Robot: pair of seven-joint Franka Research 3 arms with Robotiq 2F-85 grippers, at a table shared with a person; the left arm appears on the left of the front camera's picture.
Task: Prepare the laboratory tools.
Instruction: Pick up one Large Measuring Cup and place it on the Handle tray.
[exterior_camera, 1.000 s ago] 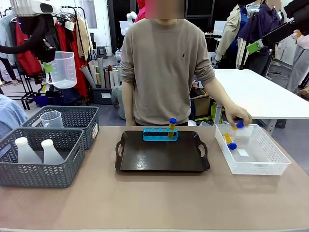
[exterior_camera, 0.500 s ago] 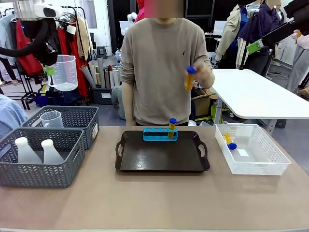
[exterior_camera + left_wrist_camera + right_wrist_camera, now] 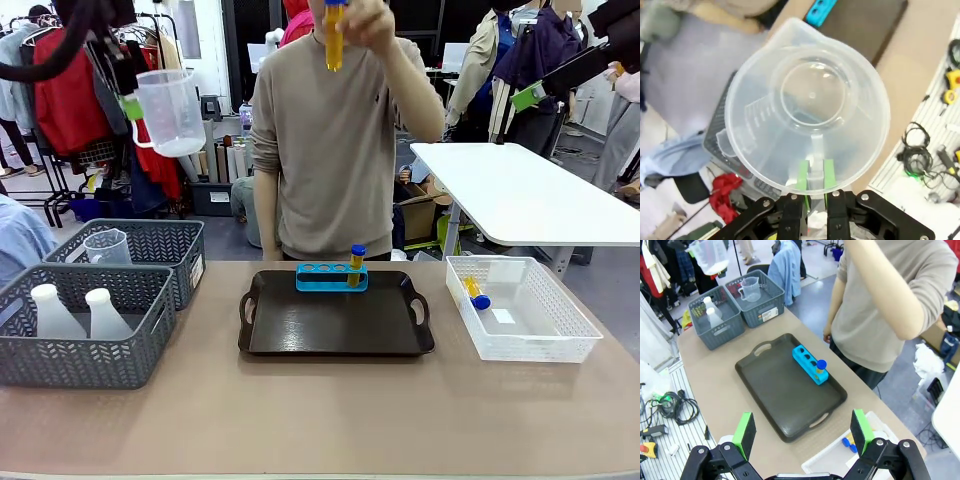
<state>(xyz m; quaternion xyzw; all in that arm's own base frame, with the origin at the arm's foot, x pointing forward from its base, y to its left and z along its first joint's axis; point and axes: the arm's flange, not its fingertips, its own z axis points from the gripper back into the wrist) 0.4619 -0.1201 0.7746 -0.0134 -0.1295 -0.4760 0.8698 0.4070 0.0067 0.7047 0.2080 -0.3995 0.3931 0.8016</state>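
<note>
High at the upper left, my left gripper is shut on the handle of the clear measuring beaker. In the left wrist view its green pads pinch that handle under the beaker. The person's hand holds an amber blue-capped tube up at head height. Another tube stands in the blue rack on the black tray. More tubes lie in the white basket. My right gripper hangs open, high at the right.
At the left, the front grey basket holds two frosted white flasks, and the grey basket behind it holds a second beaker. A white table stands beyond the far right.
My left gripper has carried the beaker rightward. The person's hand has lifted an amber tube out of the white basket up to head height.
</note>
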